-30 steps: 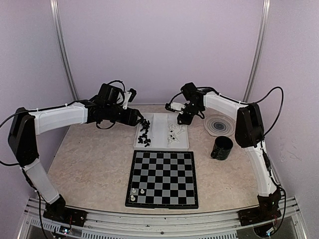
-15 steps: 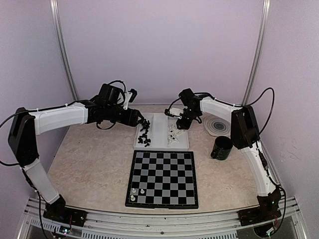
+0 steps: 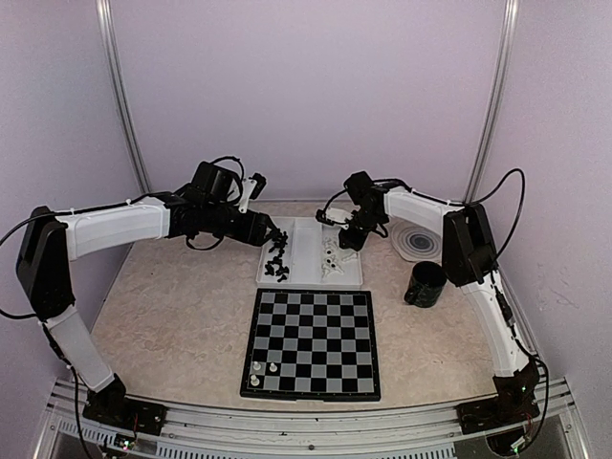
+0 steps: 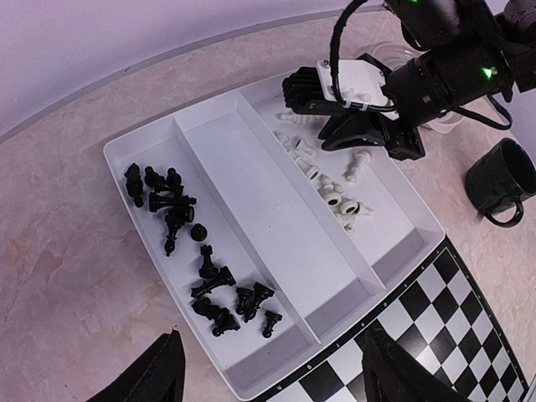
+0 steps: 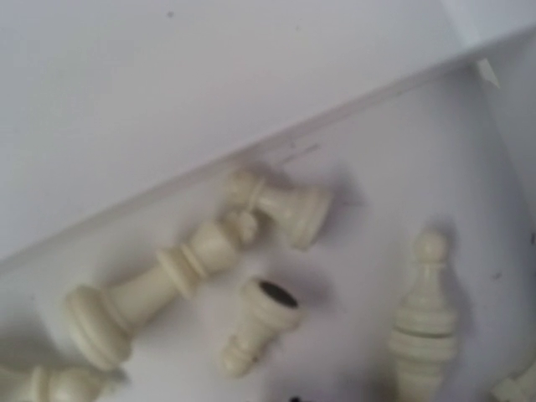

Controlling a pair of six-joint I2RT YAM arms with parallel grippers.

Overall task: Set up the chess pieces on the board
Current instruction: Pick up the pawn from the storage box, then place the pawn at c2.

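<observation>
Currently my right gripper (image 3: 348, 236) is shut tight, on what I cannot tell, low over the right compartment of the tray (image 3: 308, 251), where white chess pieces (image 5: 167, 275) lie toppled beneath it, the longest running 8 to 2 o'clock, the board (image 3: 311, 342) at the tray's 6 o'clock

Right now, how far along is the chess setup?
Done: only a few standing white pieces occupy the board's near-left corner. In hand: the right pincer is shut, low among the loose white pieces in the tray; no grip is visible. The left pincer hovers open by the black pieces. Left: most of both sets.
</observation>
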